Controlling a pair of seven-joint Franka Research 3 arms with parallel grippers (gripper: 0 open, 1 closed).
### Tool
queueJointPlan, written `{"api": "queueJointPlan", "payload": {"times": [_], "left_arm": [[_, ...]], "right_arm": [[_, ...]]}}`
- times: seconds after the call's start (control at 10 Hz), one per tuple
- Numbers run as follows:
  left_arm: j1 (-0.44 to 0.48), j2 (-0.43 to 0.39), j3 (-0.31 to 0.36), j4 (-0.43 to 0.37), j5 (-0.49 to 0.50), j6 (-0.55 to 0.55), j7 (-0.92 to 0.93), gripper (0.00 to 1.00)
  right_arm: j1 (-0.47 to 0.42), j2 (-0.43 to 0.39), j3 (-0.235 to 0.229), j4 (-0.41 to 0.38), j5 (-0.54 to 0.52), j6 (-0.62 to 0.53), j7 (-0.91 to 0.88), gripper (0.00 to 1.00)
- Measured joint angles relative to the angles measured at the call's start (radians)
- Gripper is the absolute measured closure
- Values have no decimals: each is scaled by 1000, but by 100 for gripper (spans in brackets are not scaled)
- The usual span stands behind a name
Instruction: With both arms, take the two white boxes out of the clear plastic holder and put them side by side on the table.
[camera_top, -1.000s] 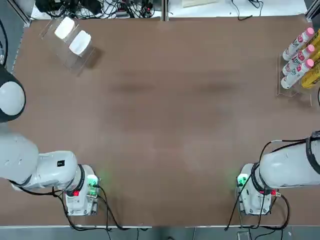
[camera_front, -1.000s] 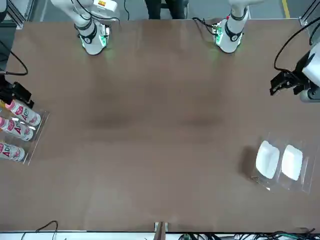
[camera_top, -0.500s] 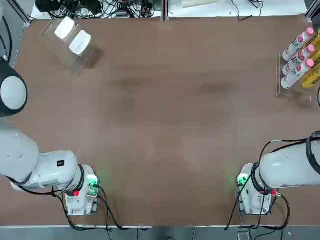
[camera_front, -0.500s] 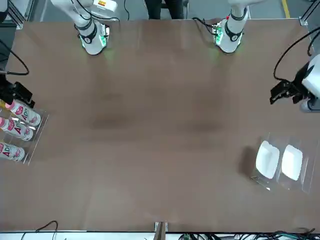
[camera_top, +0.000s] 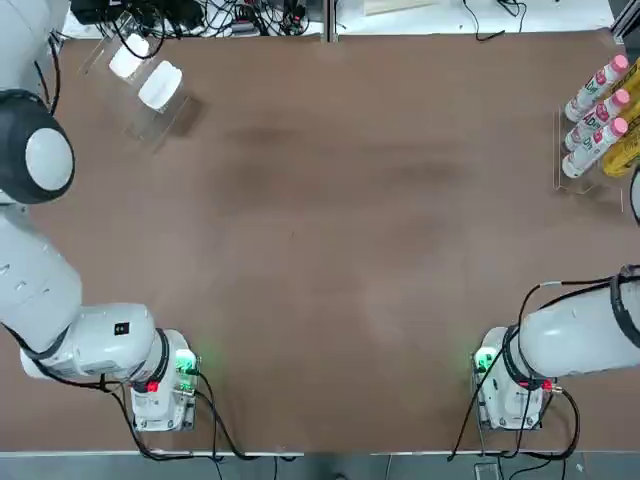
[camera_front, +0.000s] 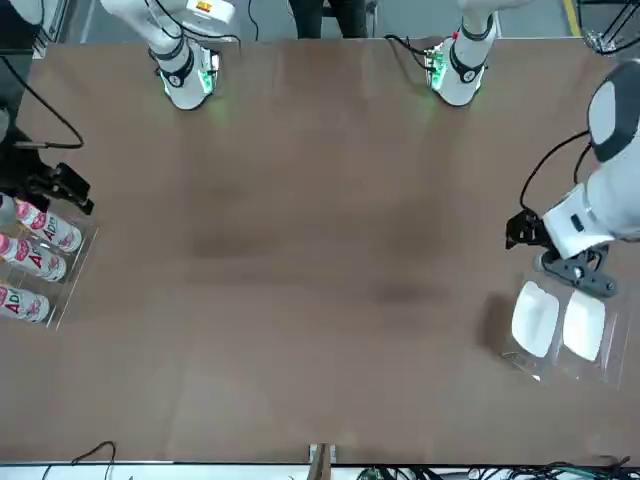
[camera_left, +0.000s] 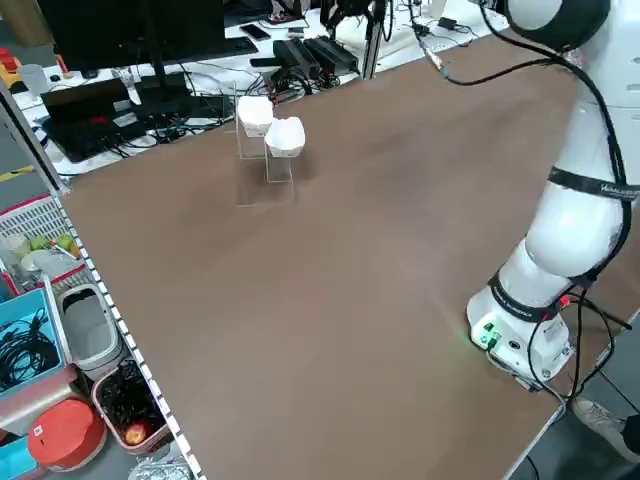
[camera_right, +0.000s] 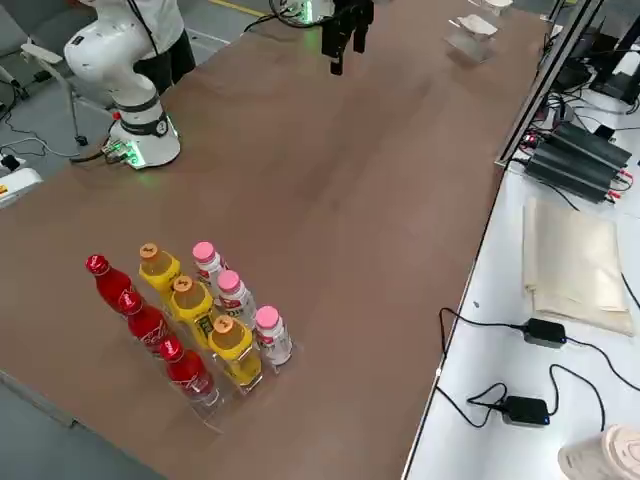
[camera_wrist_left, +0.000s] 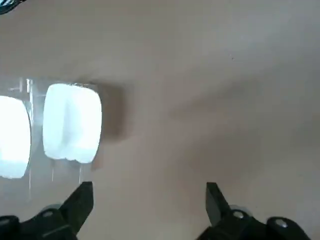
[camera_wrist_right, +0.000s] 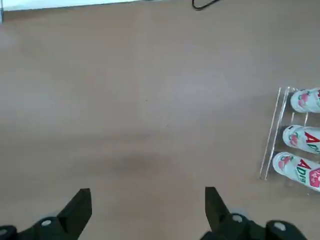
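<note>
Two white boxes (camera_front: 535, 318) (camera_front: 584, 324) stand in the clear plastic holder (camera_front: 560, 372) at the table's far left corner. They also show in the top view, where one white box (camera_top: 160, 85) is nearer the middle and the other white box (camera_top: 130, 60) sits behind it. My left gripper (camera_front: 578, 277) hangs open high over the table near the holder, touching nothing. In the left wrist view its open gripper (camera_wrist_left: 147, 200) faces bare table, with both boxes (camera_wrist_left: 72, 122) off to the side. My right gripper (camera_front: 62, 186) hovers open, high over the table's right side.
A clear rack of pink-capped white bottles (camera_top: 592, 120) with yellow and red bottles (camera_right: 200, 330) stands at the right edge. Cables and power bricks (camera_right: 580, 150) lie beyond the far edge. The brown table (camera_top: 320, 250) spreads wide between the arm bases.
The left arm has swung across and forward, bringing its open gripper a little lower and nearer the holder. The right gripper has shifted a little inward.
</note>
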Motion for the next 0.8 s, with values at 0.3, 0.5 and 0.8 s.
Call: {"api": "queueJointPlan", "payload": {"times": [0.3, 0.5, 0.8], "left_arm": [[-58, 44, -4, -21, 217, 93, 3, 0], [-50, 68, -2, -105, 262, 249, 5, 0], [-7, 84, 2, -254, 289, 423, 5, 1]], "right_arm": [[36, 62, 4, -22, 27, 47, -6, 0], [53, 84, 5, -121, 67, 190, -8, 0], [171, 105, 9, -316, 79, 384, -10, 0]]}}
